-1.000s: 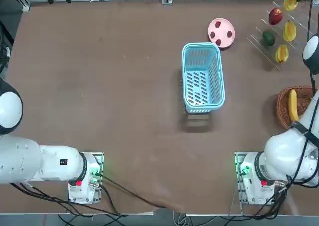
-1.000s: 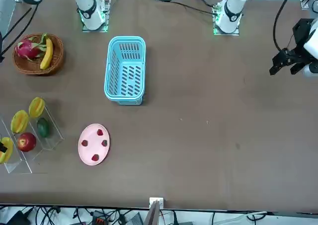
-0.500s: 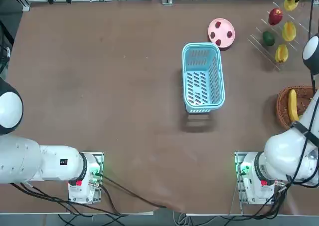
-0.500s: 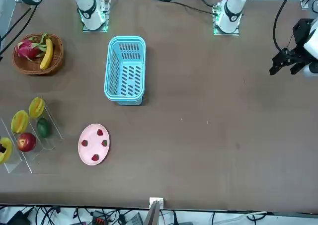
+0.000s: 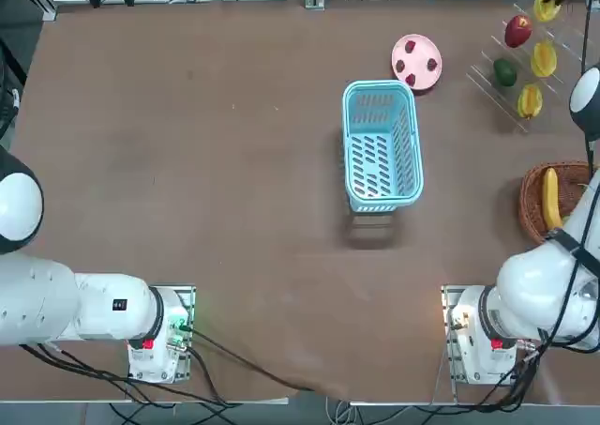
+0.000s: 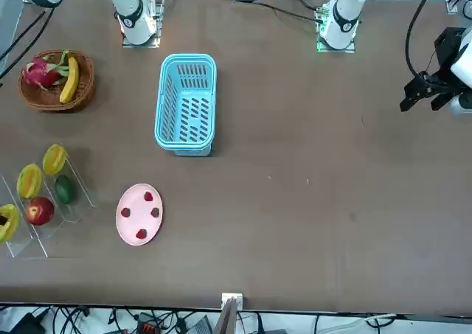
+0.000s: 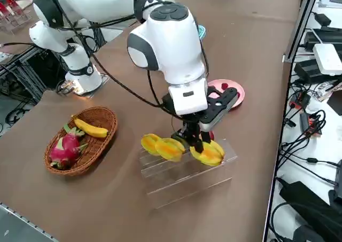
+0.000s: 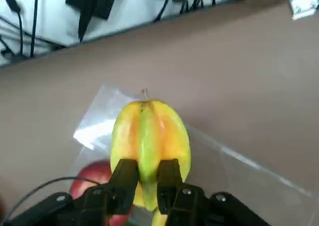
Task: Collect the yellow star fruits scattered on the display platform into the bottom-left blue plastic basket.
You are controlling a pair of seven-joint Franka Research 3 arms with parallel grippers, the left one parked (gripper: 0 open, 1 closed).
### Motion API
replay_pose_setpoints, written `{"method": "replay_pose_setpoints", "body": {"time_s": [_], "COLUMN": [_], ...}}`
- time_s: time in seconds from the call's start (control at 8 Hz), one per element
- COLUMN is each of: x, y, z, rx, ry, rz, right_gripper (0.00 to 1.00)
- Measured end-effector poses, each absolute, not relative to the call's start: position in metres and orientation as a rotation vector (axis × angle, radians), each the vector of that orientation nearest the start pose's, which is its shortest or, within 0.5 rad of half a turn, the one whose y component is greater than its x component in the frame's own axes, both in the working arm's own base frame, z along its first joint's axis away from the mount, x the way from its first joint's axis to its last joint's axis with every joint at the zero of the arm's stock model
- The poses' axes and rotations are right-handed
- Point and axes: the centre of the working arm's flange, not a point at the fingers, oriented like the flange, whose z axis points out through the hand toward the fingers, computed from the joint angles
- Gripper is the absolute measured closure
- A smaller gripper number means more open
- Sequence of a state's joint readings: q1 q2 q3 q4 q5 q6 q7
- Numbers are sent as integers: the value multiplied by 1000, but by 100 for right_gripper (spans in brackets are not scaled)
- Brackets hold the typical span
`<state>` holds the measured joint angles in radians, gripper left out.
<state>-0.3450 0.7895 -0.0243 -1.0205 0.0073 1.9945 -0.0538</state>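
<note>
1. Currently, we judge ourselves to be at the first pick: our right end effector (image 8: pixel 148 172) is clenched on the raised ridge of the farthest star fruit (image 8: pixel 172 136), which sits at the platform's far edge beside the red apple (image 5: pixel 517 31).
2. All three star fruits are at the acrylic display platform (image 7: pixel 184 184); the middle star fruit (image 5: pixel 544 59) and the near star fruit (image 5: pixel 530 100) await their turns, so none is delivered.
3. Next, we should lift straight up, clearing the apple and the platform's ridges, before travelling left and toward our bases to the blue plastic basket (image 6: pixel 186 104) on the bench (image 5: pixel 234 256).
4. Because we pinch only a narrow ridge, the fruit might twist or slip; we would rise gently, then release low inside the rim.
</note>
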Motion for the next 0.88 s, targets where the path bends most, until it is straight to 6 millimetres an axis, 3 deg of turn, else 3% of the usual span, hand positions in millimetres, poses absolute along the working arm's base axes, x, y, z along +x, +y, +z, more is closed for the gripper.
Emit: {"method": "replay_pose_setpoints", "body": {"time_s": [0.12, 0.38, 0.62, 0.88], "x": [726, 714, 700, 684], "y": [-264, -212, -130, -30], "z": [405, 453, 515, 546], "rx": [-3131, -3103, -3076, -3024], "ry": [471, 491, 602, 792], "rz": [-168, 10, 99, 199], "right_gripper": [74, 78, 78, 78]}}
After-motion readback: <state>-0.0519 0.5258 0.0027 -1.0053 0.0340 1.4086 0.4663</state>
